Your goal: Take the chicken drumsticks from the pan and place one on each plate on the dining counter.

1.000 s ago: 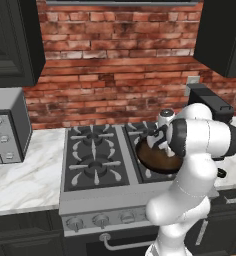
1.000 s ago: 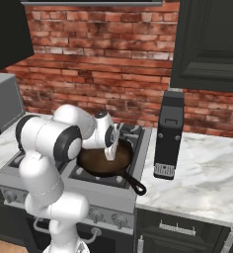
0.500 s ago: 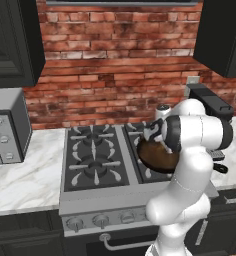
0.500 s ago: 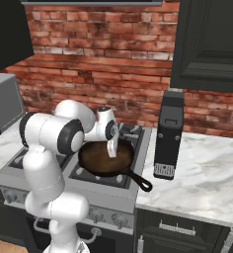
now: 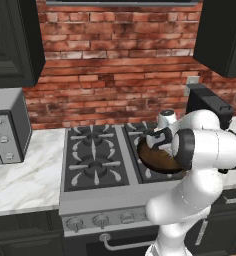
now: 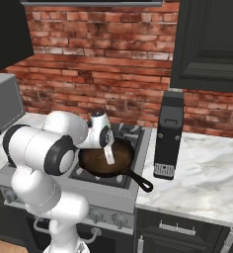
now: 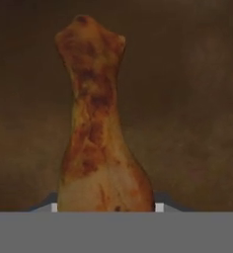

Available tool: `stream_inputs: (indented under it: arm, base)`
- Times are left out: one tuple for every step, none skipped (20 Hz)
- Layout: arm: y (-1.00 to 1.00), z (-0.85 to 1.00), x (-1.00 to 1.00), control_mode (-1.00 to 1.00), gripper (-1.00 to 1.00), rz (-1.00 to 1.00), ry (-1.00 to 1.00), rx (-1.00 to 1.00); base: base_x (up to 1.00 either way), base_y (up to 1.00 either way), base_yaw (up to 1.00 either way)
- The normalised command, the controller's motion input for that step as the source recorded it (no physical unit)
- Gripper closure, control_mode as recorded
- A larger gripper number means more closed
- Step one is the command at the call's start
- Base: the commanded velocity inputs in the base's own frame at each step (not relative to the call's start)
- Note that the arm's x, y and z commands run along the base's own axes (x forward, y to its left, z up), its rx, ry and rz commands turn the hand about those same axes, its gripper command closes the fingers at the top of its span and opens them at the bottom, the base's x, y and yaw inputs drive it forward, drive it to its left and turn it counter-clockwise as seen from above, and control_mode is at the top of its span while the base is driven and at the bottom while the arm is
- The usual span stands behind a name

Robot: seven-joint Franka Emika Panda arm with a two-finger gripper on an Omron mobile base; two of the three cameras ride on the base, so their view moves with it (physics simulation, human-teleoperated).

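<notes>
A golden-brown chicken drumstick (image 7: 98, 143) lies on the brownish inside of the pan (image 7: 197, 99), its thick end wedged between my two fingertips. My gripper (image 7: 106, 207) is shut on it, a fingertip touching each side. From the right base view the gripper (image 6: 110, 159) reaches down into the black pan (image 6: 96, 163), whose long handle points toward the stove's front right corner. In the left base view the pan (image 5: 157, 160) sits on the right burners, half hidden by my arm. The plates and the dining counter are out of view.
A tall black appliance (image 6: 168, 136) stands on the marble counter (image 6: 207, 173) just right of the stove. The left burners (image 5: 92, 155) are bare. A microwave (image 5: 5, 125) sits at the far left. Dark cabinets hang overhead on both sides.
The jaws have closed in from wide open onto the drumstick. The hand has stayed low over the pan, with the arm shifting only slightly.
</notes>
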Motion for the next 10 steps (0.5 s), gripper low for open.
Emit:
stream_inputs:
  arm:
    - [0.08, 0.0, -0.64, -1.0, 1.0, 0.22, -0.08, -0.05]
    - [0.04, 0.0, -0.49, -1.0, 1.0, 0.21, -0.09, -0.07]
    - [0.0, 0.0, -0.44, -1.0, 1.0, 0.19, -0.13, -0.07]
    - [0.0, 0.09, -0.46, -1.0, 1.0, 0.15, -0.17, -0.07]
    - [0.0, 0.28, -0.46, -1.0, 1.0, 0.12, -0.17, -0.03]
    - [0.0, 0.37, -0.46, -1.0, 1.0, 0.08, -0.15, -0.01]
    - [-0.07, 0.52, -0.44, -1.0, 1.0, 0.04, -0.13, 0.0]
    - [-0.16, 0.72, -0.45, -1.0, 1.0, 0.0, -0.15, 0.0]
    - [-0.22, 0.91, -0.37, -1.0, 1.0, 0.0, -0.17, 0.0]
    - [-0.35, 1.0, -0.36, -1.0, 1.0, 0.0, -0.22, 0.0]
  base:
    - [0.0, 0.0, 0.0]
    - [0.0, 0.0, 0.0]
    - [0.0, 0.0, 0.0]
    - [0.0, 0.0, 0.0]
    - [0.0, 0.0, 0.0]
    - [0.0, 0.0, 0.0]
    - [0.0, 0.0, 0.0]
    - [0.0, 0.0, 0.0]
    - [0.0, 0.0, 0.0]
    - [0.0, 0.0, 0.0]
